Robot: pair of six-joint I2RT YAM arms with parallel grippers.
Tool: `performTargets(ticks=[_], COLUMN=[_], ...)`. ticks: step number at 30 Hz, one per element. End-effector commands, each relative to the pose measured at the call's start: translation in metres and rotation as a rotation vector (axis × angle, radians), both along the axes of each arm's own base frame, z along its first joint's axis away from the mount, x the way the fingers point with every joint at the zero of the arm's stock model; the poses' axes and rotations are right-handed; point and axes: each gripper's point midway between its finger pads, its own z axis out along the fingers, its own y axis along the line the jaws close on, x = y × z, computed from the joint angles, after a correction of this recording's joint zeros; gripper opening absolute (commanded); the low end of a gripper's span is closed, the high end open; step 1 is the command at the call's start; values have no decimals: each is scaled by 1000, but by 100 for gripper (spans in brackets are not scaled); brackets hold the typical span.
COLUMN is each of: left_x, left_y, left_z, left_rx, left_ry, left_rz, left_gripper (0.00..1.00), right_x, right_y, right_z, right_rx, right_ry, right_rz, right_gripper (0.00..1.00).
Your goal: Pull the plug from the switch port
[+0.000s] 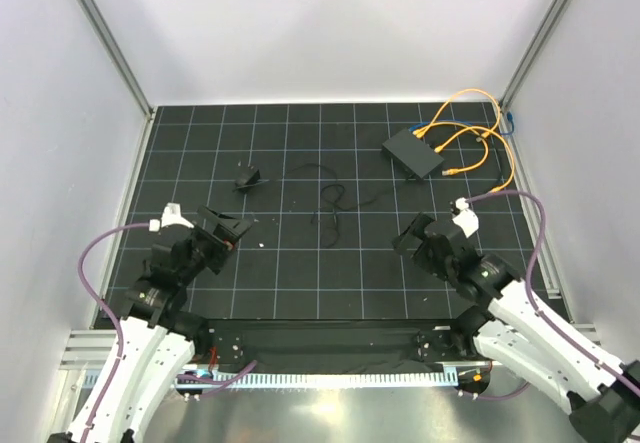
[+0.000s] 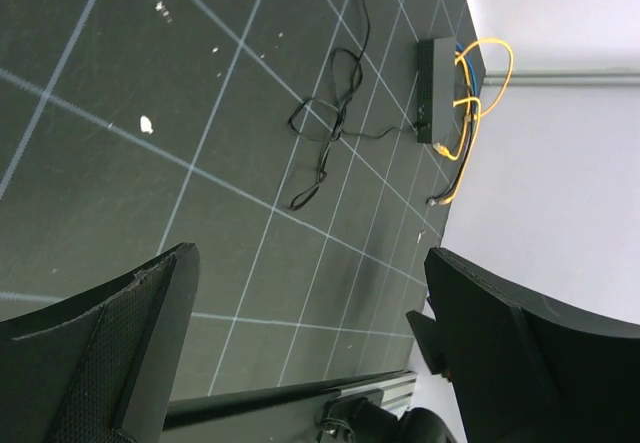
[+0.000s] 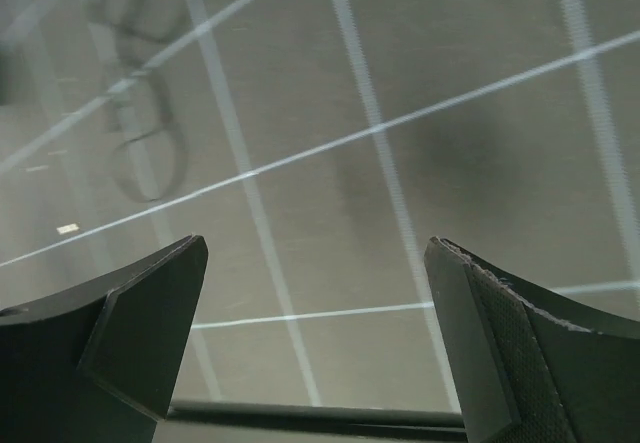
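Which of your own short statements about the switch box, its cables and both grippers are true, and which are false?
1. Yellow cables run to the switch box. True.
2. The left gripper holds a plug. False: it is open and empty.
3. The right gripper is open. True.
4. The switch box lies at the near left. False: it lies at the far right of the mat.

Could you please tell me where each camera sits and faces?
Top external: above and behind, looking down at the black gridded table; left hand, right hand and arms show.
Left wrist: low, looking across the table at the flat matte-black rectangular box; own fingers show.
Right wrist: close above the table; own fingers show.
Shared: first two both show the box.
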Motion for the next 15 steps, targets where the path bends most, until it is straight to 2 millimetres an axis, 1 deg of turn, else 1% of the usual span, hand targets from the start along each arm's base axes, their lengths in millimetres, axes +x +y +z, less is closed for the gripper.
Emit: performTargets(ticks=[1, 2, 3, 4, 5, 6, 7, 8, 9, 10, 11, 12, 13, 14, 15], left_x=[20, 25, 33, 36, 38, 42, 50, 54, 55, 63, 70, 73, 84, 91, 105], left_y=[-6, -7, -9, -10, -18, -24, -31, -36, -46, -52, -59, -69, -75, -80, -89], left_z=[34, 40, 33, 33, 44, 47, 29, 39, 38, 20, 33, 35, 31, 33, 59], left_rx=[12, 16, 37, 58, 60, 70, 103, 107, 95, 100, 92, 92, 106, 132, 142], left_ry=[-147, -168, -133, -118, -112, -103, -14, 10, 40, 132, 123, 132, 151, 142, 78], left_rz=[-39, -37, -45, -58, -112, -153, -202, -232, -291, -317, -338, -370, -381, -398, -411], left_gripper=[100, 100, 100, 100, 100, 94, 92, 92, 89, 89, 89, 88, 88, 88, 88], right_x=[9, 13, 14, 13, 13, 16, 15, 18, 18, 18, 25, 25, 26, 34, 40], right_y=[-20, -18, -16, -16, -14, -14, -18, -14, -11, -8, -4, 4, 5, 10, 6], right_z=[19, 24, 24, 24, 19, 24, 22, 22, 24, 25, 40, 38, 40, 55, 56], right_rx=[-154, -179, -200, -242, -262, -262, -282, -301, -306, -315, -337, -339, -354, -362, -385], right_ry=[0, 11, 28, 38, 70, 73, 98, 121, 132, 152, 131, 169, 185, 158, 176], right_rz=[-38, -24, 1, 53, 61, 42, 30, 53, 80, 118, 178, 230, 251, 274, 274], right_gripper=[100, 100, 100, 100, 100, 100, 100, 100, 100, 100, 100, 100, 100, 100, 100])
